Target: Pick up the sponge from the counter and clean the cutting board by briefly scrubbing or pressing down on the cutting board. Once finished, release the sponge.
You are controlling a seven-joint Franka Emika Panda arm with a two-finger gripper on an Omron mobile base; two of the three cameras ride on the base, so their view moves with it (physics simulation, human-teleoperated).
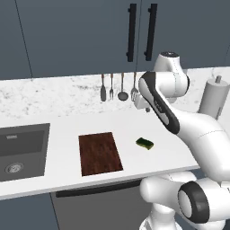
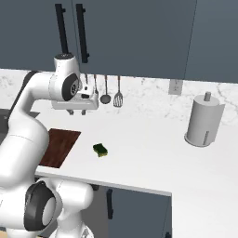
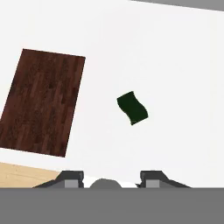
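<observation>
On the long flat white countertop, a small rectangular sponge with a yellow-green body and dark green top is seen lying flat, well apart from the gripper above it. Its long axis is set at a slant to the counter's front edge: in the left base view it runs from upper left to lower right, and the dark green top faces up. In the hand view the sponge appears slightly wavy in outline, with its length running diagonally.

Just to the left of the sponge, with a strip of bare counter between them, a flat dark reddish-brown wooden cutting board with visible grain is laid, its long axis running from the wall toward the front edge. The two are not touching.

The two-finger gripper is held high over the counter, and its dark finger tips are seen spread apart with nothing between them.

A dark grey recessed sink basin is set into the counter further left. Metal utensils are hung against the white grey-speckled marble backsplash, beneath dark blue-grey wall cabinets with black bar handles. A grey paper-towel holder is stood on the counter to the right.
</observation>
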